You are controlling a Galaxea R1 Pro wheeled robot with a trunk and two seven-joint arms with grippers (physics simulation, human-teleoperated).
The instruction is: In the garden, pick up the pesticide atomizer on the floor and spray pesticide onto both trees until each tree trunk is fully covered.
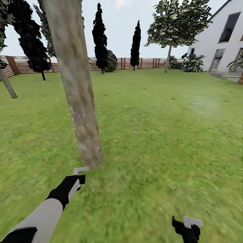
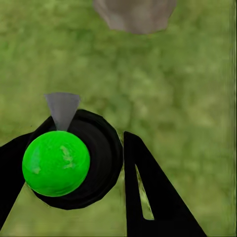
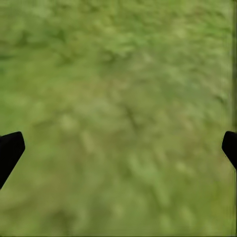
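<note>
A thick pale grey-beige tree trunk (image 1: 76, 87) rises from the lawn close in front of me, with pale specks on its lower part. My left gripper (image 1: 78, 178) is low beside its base, shut on the pesticide atomizer (image 1: 80, 170). In the left wrist view the pesticide atomizer (image 2: 69, 160) shows as a black round body with a green top and a grey nozzle pointing toward the trunk base (image 2: 134, 14), held between the black fingers (image 2: 148, 197). A second tree (image 1: 168, 57) stands far off near the house. My right gripper (image 1: 187, 226) hangs open over bare grass (image 3: 118, 118).
A leaning trunk (image 1: 8, 84) stands at the far left. Thin black trees (image 1: 100, 40) and a brown slat fence (image 1: 145, 63) line the back of the lawn. A white house (image 1: 222, 40) with palms (image 1: 193, 63) stands at the right. Open grass (image 1: 162, 135) spreads to my right.
</note>
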